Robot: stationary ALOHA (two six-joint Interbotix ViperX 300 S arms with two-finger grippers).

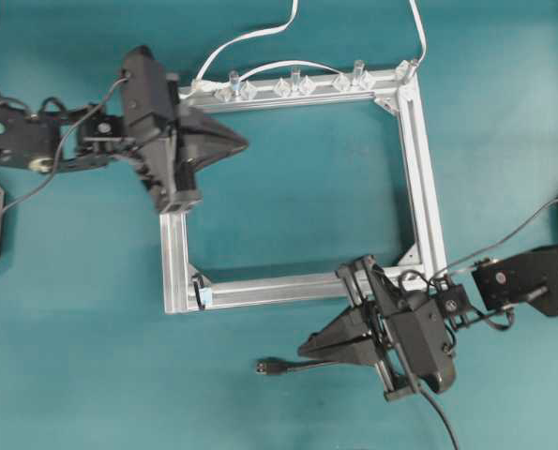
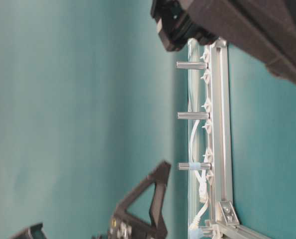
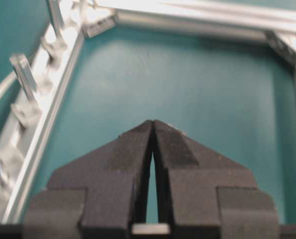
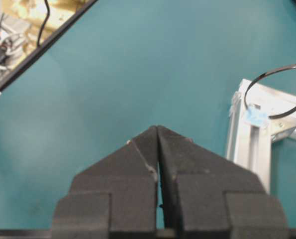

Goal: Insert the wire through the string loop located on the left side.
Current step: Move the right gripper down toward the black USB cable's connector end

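The wire's black plug (image 1: 270, 367) lies on the teal table just in front of the frame's near rail. Its thin cable runs right, passing under my right gripper (image 1: 302, 350). That gripper (image 4: 157, 127) is shut, and nothing shows between its tips. The string loop (image 1: 200, 291) sits at the near-left corner of the aluminium frame (image 1: 419, 169), and the right wrist view shows the string loop's pale blue bit (image 4: 257, 117) to the right. My left gripper (image 1: 244, 143) is shut and empty over the frame's inside, near the far-left corner, with its tips (image 3: 152, 122) touching.
Clear pegs (image 1: 293, 82) stand along the frame's far rail. A white cable (image 1: 260, 39) runs from that rail off the far edge. The table's dark edge (image 4: 43, 45) and some clutter beyond it show at the far left of the right wrist view.
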